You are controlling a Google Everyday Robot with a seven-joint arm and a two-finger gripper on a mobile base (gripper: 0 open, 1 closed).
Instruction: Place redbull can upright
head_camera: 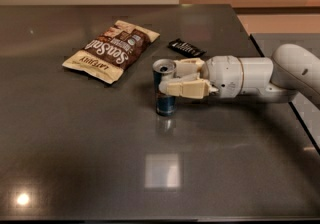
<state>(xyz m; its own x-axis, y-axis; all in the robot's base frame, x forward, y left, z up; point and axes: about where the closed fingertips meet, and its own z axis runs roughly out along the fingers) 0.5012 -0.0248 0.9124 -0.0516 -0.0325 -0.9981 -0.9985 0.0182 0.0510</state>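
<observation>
**Can stands upright, gripper opening around it**

The redbull can [165, 103] stands on its base near the middle of the dark table [75, 158], silver top facing up. The gripper [168, 78] reaches in level from 3 o'clock, one finger in front of the can's upper half and one behind, opening to release it. The side-on grip suits an upright set-down, since it leaves the base free to meet the table. The base appears seated, so withdrawing the hand looks like the remaining step. The SenSnack snack bag [111, 50] lies flat at 10 o'clock and a small black packet [186, 48] at 1 o'clock, both apart from the can.
</observation>
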